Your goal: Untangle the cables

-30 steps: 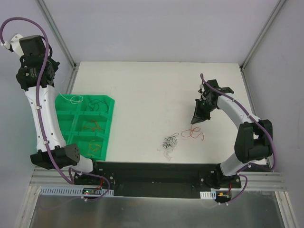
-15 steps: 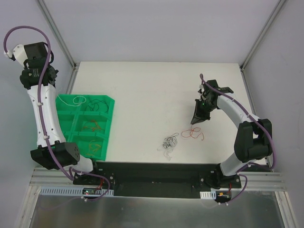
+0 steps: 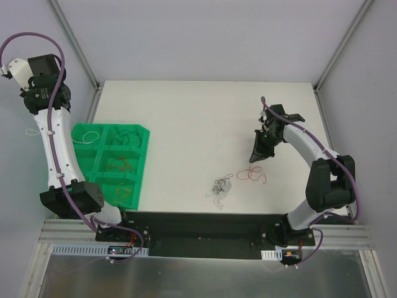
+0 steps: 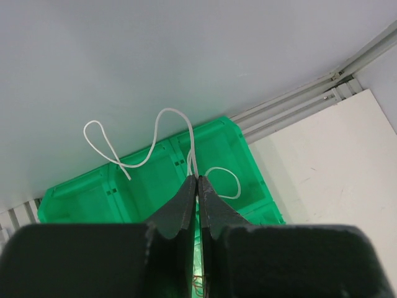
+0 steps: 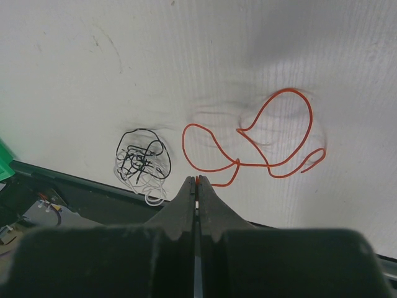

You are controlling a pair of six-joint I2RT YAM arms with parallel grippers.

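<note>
My left gripper (image 3: 38, 93) is raised at the far left, above and beyond the green tray (image 3: 144, 143). In the left wrist view it (image 4: 197, 179) is shut on a thin white cable (image 4: 162, 113) that loops over the tray (image 4: 80, 192). My right gripper (image 3: 255, 156) hovers low over the table. In the right wrist view it (image 5: 198, 179) is shut, with an end of the orange cable (image 5: 273, 167) pinched at its tips. The orange cable (image 3: 251, 174) lies looped on the table. A tangle of black and white cables (image 3: 220, 186) lies to its left, also in the right wrist view (image 5: 141, 162).
The tray's compartments hold black wires (image 3: 127, 136) and orange wires (image 3: 121, 164). A black strip (image 3: 198, 223) runs along the table's near edge by the tangle. Metal frame rails (image 3: 93, 99) border the table beside the tray.
My left arm has swung further left and down, dragging the white cable toward the tray's left edge. My right gripper has barely moved.
</note>
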